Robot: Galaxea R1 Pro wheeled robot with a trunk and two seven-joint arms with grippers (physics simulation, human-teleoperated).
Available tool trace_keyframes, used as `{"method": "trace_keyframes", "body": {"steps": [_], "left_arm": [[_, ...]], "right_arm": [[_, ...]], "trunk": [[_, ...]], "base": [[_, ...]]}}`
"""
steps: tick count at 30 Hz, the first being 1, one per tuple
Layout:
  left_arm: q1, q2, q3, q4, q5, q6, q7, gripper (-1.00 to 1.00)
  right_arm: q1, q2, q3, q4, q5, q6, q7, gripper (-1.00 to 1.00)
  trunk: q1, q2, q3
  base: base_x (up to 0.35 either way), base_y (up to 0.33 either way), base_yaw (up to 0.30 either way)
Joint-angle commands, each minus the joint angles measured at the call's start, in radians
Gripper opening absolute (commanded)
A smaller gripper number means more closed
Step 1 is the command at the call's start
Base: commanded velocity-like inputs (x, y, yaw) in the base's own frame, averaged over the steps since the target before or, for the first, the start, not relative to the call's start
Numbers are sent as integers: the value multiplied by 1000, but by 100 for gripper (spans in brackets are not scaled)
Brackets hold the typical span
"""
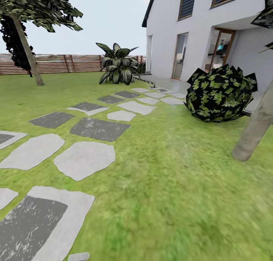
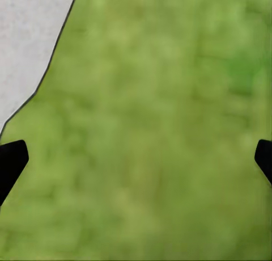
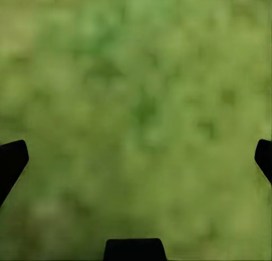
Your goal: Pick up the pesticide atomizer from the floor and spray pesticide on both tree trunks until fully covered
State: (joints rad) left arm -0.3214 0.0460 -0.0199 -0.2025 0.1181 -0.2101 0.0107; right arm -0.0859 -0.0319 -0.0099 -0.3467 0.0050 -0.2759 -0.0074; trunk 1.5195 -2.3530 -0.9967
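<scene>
Two trees stand on the lawn in the head view. One leaning trunk (image 1: 26, 49) rises at the far left by the fence, under a dark jagged crown (image 1: 41, 7). The other leaning trunk (image 1: 256, 126) comes in at the right edge, much closer. The pesticide atomizer is out of view. My left gripper (image 2: 136, 159) hangs open over grass (image 2: 158, 130), with a stepping stone's edge (image 2: 25, 40) beside it. Over bare grass (image 3: 141, 102) my right gripper (image 3: 136, 159) is open too, nothing between its fingers.
Grey stepping stones (image 1: 85, 158) run from the near left toward the white house (image 1: 201, 30). A round dark bush (image 1: 220, 92) sits just left of the near trunk. A broad-leaved plant (image 1: 118, 64) stands mid-back before the slatted fence (image 1: 57, 64). Open grass (image 1: 170, 185) lies ahead.
</scene>
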Motion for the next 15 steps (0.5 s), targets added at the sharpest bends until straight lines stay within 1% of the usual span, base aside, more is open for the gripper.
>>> {"method": "trace_keyframes", "body": {"steps": [1, 15], "left_arm": [[0, 0, 0, 0, 0, 0, 0, 100], [0, 0, 0, 0, 0, 1, 0, 100]], "right_arm": [[0, 0, 0, -1, 0, 0, 0, 100], [0, 0, 1, 0, 0, 0, -1, 100]], "trunk": [[0, 0, 0], [0, 0, 0]], "base": [[338, 0, 0], [338, 0, 0]]}}
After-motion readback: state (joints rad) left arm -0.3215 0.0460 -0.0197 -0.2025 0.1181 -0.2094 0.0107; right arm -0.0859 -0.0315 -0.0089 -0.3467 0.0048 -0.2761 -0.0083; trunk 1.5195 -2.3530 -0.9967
